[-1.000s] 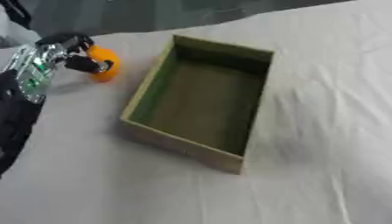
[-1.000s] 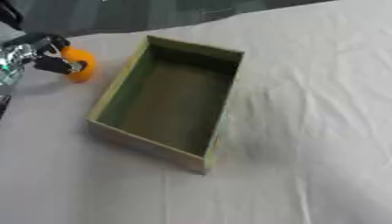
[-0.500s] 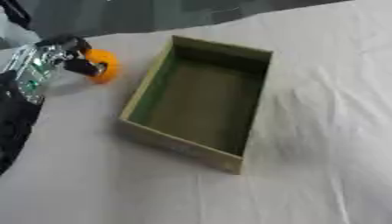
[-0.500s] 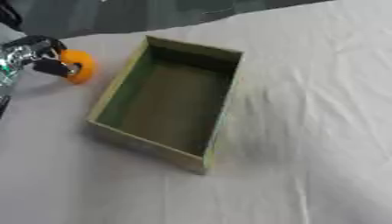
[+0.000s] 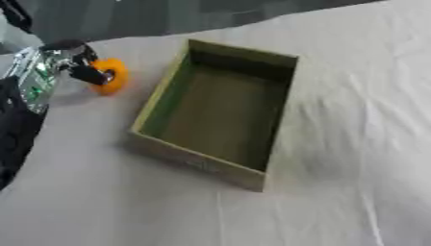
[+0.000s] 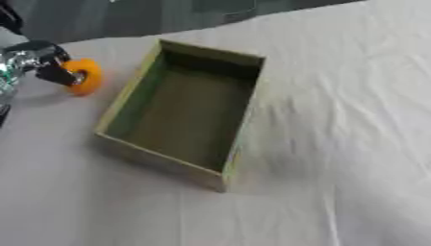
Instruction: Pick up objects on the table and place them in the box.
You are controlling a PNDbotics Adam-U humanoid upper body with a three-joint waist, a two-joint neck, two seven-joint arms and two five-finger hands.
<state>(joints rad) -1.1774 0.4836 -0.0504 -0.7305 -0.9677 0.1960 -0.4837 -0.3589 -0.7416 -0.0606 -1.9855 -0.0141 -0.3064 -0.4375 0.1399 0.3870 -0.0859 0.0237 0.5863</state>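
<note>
Orange object (image 5: 112,75), round-ish and bright, sits way over on the left side of the table, near the far edge of the white cloth (image 5: 353,144). Can't really make out what it is beyond an orange blob, maybe a ring or ball shape. The robot's left hand (image 5: 77,62) is right on it: dark fingers (image 5: 89,74) curl around its left side and look like they're pinching it, with the silver wrist part and a bit of green circuit-looking stuff trailing off toward the left edge of the view. Whether the orange thing is lifted or touching the cloth, I honestly can't tell, though there's a shadow right below it

Just to the right of that, apart from the orange thing, is the box (image 5: 171,150). It's an open cardboard tray, olive-tan walls, sitting at an angle on the cloth so one short end points toward the far side and the other toward the camera. Inside looks dark greenish-brown, and I don't see anything lying in it

Further right it's just wrinkled white cloth, with creases running away from the box's right wall. Along the top there's a dark grey surface (image 6: 126,19) past the cloth's edge

Right hand doesn't show up in either eye view
</note>
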